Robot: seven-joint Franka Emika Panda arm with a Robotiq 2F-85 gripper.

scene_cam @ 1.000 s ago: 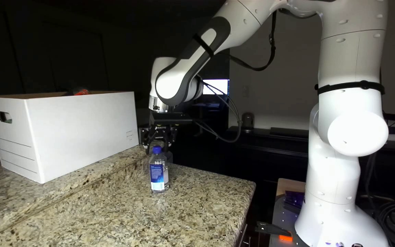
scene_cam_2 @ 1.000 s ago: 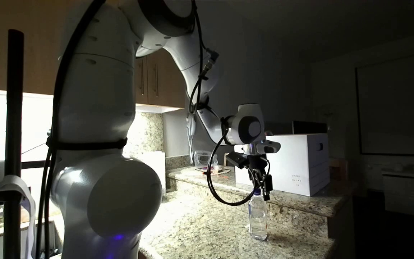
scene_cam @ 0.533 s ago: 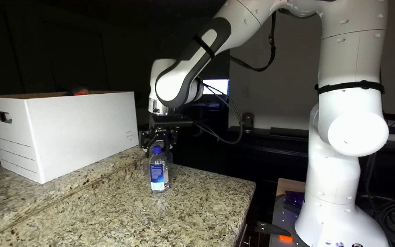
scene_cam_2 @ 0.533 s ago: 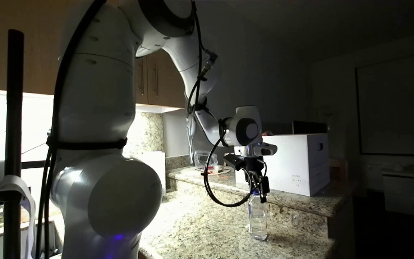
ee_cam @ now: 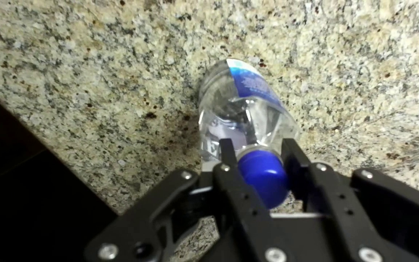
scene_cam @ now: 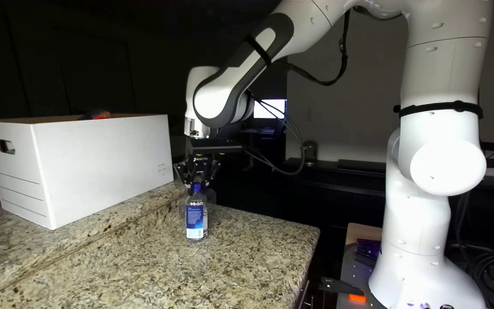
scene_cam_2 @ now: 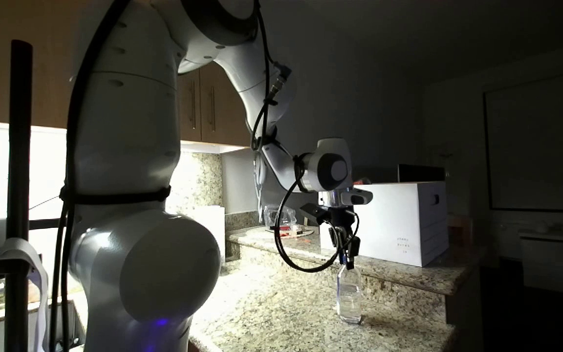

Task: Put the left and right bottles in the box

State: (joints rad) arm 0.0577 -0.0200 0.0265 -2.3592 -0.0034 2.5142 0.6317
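Observation:
A clear bottle with a blue label and blue cap (scene_cam: 195, 219) stands near upright on the granite counter in both exterior views (scene_cam_2: 349, 296). It also fills the middle of the wrist view (ee_cam: 246, 112). My gripper (ee_cam: 257, 147) points down, its fingers closed on both sides of the blue cap and neck. The gripper also shows in an exterior view (scene_cam: 196, 184). I cannot tell whether the bottle's base touches the counter. The white box (scene_cam: 105, 167) stands on the raised ledge beside the bottle, also in an exterior view (scene_cam_2: 384, 225). No second bottle shows clearly.
The raised granite ledge (scene_cam_2: 306, 247) steps up beside the lower counter (scene_cam: 230, 266). A dark and red thing (scene_cam: 101, 115) shows above the box's rim. A clear container (scene_cam_2: 279, 217) and small red items stand farther along the ledge. A black cable loop (scene_cam_2: 286, 259) hangs beside the gripper.
My gripper's fingers have closed in on the cap. The gripper has gone down slightly, then up a little. The bottle has shifted slightly with it.

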